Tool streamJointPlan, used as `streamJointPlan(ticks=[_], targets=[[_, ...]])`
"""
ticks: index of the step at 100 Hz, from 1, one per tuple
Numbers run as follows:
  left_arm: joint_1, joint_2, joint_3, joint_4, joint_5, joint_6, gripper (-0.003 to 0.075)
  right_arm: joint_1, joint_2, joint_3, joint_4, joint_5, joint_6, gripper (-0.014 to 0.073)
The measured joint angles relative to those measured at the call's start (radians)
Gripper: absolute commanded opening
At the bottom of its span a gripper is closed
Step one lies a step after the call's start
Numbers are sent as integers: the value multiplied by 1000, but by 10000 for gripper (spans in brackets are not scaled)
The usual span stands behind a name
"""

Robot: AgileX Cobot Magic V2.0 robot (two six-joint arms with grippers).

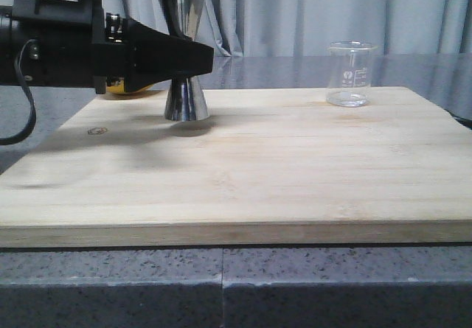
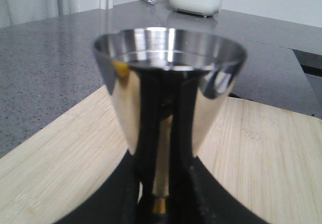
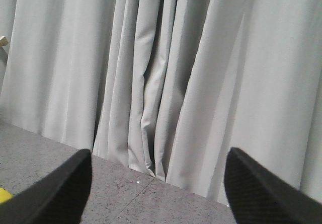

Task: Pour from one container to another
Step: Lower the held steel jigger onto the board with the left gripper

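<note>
Across the upper left of the front view, the left gripper (image 1: 193, 57) reaches in sideways, its black body covering the waist of the jigger (image 1: 186, 101) so that only the flared lower cone and part of the upper cone show. The jigger's top runs out of the frame, lost against the grey curtain (image 1: 310, 11). Its long axis stands upright, base slightly above the wooden board (image 1: 243, 173) near the board's far left part. A yellow thing (image 1: 129, 88) peeks out below the gripper; most of it is hidden, so what it is cannot be made out.

From the left wrist view, the jigger (image 2: 168, 83) fills the middle, open mouth upward, the black fingers (image 2: 198, 194) rising on either side of its narrow waist where a gold band (image 2: 159, 205) glints. The claw seems clamped on that waist, though the blur and the mirror-like steel make actual contact hard to confirm.

At the right of the front view, the beaker (image 1: 349, 74) stands upright on the board's far edge, mouth up, well apart from the jigger. Faint white markings show on its wall, too small to read.

The right wrist view shows the right gripper (image 3: 156, 183) spread wide, two dark fingertips (image 3: 65, 191) at the lower corners with only curtain and grey countertop (image 3: 126, 199) between them.
</note>
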Motion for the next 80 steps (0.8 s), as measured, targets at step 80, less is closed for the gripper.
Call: streamJointPlan(ticks=[80], targets=[[0,50,0,5,-31,24,-19,0,0,0,0,0,0,469]])
